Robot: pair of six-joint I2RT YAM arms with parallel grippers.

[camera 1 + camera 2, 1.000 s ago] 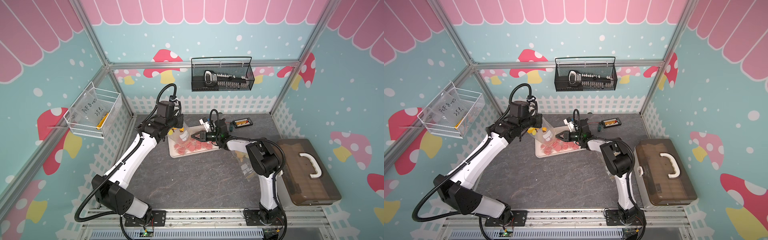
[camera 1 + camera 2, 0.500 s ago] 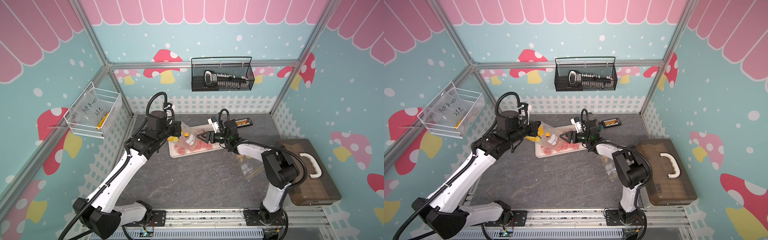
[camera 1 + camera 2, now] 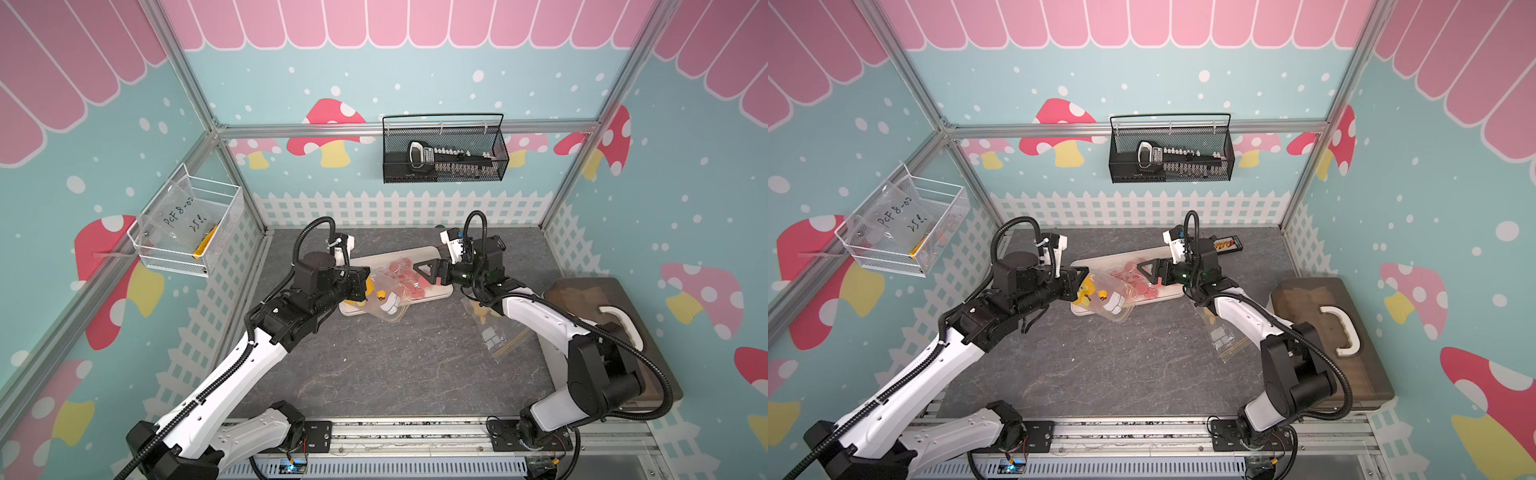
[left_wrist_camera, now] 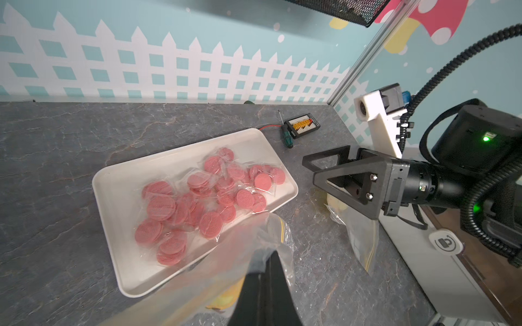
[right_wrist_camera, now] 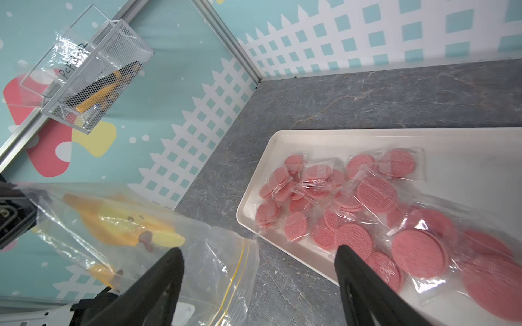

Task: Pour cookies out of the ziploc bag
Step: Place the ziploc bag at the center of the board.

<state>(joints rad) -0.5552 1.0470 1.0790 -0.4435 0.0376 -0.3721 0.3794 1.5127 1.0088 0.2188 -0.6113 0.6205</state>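
Grey counter [image 3: 395, 365]: cookies [image 4: 197, 203] piled in white tray [image 4: 118, 180] (some in clear wrap). L jaws clamped on ziploc bag [image 3: 384, 291] over tray's edge; R jaws wide apart, holding nothing.

Black basket [image 3: 444, 153] on wall, 12 o'clock. White basket [image 3: 191, 226], 10 o'clock. Brown case [image 3: 1304, 299], 3 o'clock. Flat bag [image 3: 498, 336], 4 o'clock. Bit box [image 3: 1227, 244], 1 o'clock.

Cookies [image 4: 203, 197] in tray [image 4: 118, 183], ziploc bag [image 3: 386, 297] over its left end, another bag [image 3: 498, 336] on table [image 3: 395, 365] to its right.
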